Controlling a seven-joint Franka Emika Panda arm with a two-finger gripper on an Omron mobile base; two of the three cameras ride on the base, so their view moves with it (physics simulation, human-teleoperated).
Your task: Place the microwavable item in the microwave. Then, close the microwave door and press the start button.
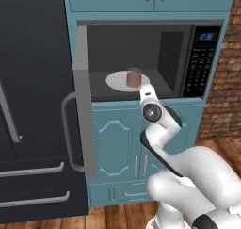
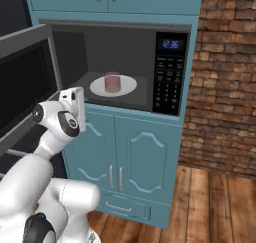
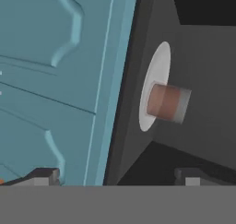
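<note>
The microwavable item (image 1: 134,77) (image 2: 112,83) (image 3: 168,102), a squat reddish-brown cylinder, stands on the white turntable (image 1: 115,81) (image 2: 128,85) inside the microwave (image 1: 202,89) (image 2: 170,104). The microwave door (image 1: 83,105) (image 2: 25,82) is swung wide open to the left, its bar handle (image 1: 67,131) facing outward. My gripper (image 1: 145,88) (image 2: 74,94) (image 3: 119,177) hangs just outside the cavity's front edge, below and in front of the item, apart from it. Its fingertips (image 3: 46,174) stand far apart with nothing between them. The hand view is rolled sideways.
The black keypad strip with blue display (image 1: 202,58) (image 2: 170,69) is right of the cavity. Teal cabinet doors (image 1: 115,145) (image 2: 135,157) sit under the microwave. A tall black fridge (image 1: 33,105) stands to the left, a brick wall (image 2: 225,87) to the right.
</note>
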